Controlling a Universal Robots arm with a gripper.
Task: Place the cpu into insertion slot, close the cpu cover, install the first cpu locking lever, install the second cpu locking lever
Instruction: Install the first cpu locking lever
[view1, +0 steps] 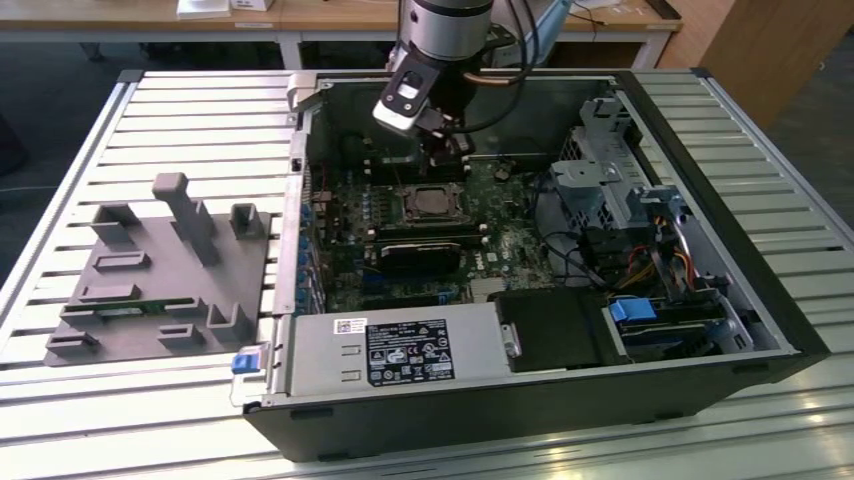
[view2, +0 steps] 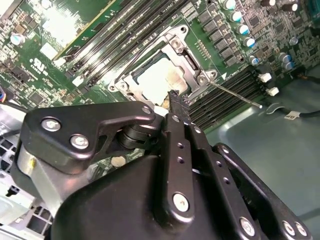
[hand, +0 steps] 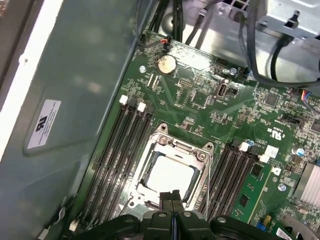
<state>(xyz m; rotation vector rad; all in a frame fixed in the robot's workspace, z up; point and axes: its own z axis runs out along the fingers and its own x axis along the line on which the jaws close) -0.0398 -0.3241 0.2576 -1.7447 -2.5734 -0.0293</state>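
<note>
- cpu (hand: 167, 175) lies flat in the socket (hand: 161, 129) on the green board (hand: 200, 100), and I can see its dull silver top in the first wrist view.
- The metal cover frame (view2: 182, 50) lies down around the cpu's edges.
- My gripper (hand: 170, 194) hangs just above the socket's edge, fingers pressed together with nothing between them.
- One thin lever (view2: 235, 94) sticks out from a socket corner, across the memory slots (view2: 220, 107).
- In the exterior view, the arm (view1: 447, 30) reaches into the open computer case (view1: 694, 330).
</note>
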